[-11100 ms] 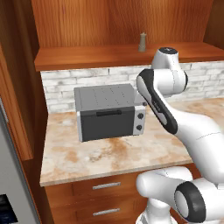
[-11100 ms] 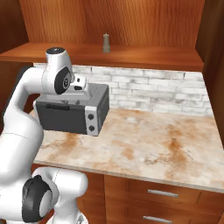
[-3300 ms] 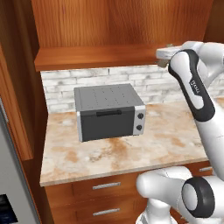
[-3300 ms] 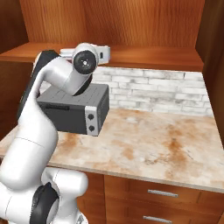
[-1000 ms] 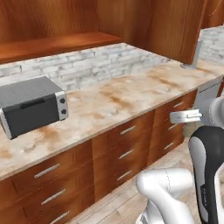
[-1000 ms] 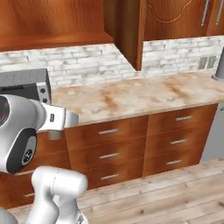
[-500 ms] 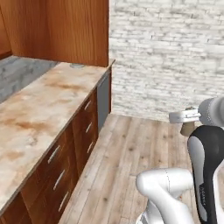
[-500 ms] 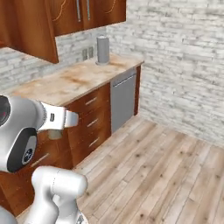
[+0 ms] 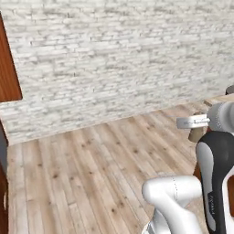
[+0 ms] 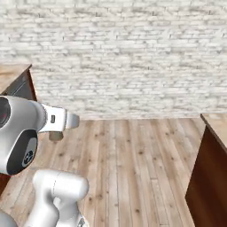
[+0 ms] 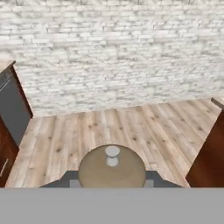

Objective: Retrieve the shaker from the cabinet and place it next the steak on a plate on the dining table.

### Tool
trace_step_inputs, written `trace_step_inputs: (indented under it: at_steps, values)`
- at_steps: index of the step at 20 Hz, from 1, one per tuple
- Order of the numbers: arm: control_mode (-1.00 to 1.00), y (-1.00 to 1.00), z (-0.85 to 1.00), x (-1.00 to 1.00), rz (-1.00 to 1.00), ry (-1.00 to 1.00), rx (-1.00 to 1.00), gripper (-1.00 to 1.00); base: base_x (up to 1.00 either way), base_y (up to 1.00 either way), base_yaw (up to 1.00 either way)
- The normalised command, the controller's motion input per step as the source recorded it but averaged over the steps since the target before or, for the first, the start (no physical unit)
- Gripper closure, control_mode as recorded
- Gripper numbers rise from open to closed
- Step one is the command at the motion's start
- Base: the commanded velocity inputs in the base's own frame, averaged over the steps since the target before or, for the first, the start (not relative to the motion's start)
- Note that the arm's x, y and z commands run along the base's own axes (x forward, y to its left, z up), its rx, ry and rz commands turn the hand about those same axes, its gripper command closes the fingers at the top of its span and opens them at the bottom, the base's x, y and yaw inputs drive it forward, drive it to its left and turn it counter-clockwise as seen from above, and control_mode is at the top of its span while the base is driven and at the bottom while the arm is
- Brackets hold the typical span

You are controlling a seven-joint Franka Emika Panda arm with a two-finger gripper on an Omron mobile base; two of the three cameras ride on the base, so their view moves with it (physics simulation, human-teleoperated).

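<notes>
Shaker (image 11: 112, 167) knob-up in claw (image 11: 112, 180)

One shaker (image 11: 112, 168) was counted, held between the two fingers (image 11: 65, 178) of the one claw (image 11: 112, 179), its knob pointing up. One brick wall (image 11: 113, 52) was seen far ahead of the claw, and one plank floor (image 11: 109, 127) below and ahead of it. One counter (image 11: 8, 113) was counted to the claw's left, and one dark wood base (image 11: 209, 155) to its right.
</notes>
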Motion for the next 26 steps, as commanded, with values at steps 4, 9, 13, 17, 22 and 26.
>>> trace_step_inputs:
  at_steps: [4,9,13,17,22,26]
  values:
    - [1.0,0.0,0.0,0.0,0.0,0.0,0.0,1.0,0.0,0.0,-1.0]
    - [1.0,0.0,0.0,0.0,0.0,0.0,0.0,1.0,0.0,0.0,-1.0]
    - [1.0,0.0,0.0,0.0,0.0,0.0,0.0,1.0,0.0,0.0,-1.0]
    - [1.0,0.0,0.0,0.0,0.0,0.0,0.0,1.0,0.07,0.9,-0.54]
    - [1.0,0.0,0.0,0.0,0.0,0.0,0.0,1.0,-0.08,1.0,0.0]
    - [1.0,0.0,0.0,0.0,0.0,0.0,0.0,1.0,0.59,1.0,-0.22]
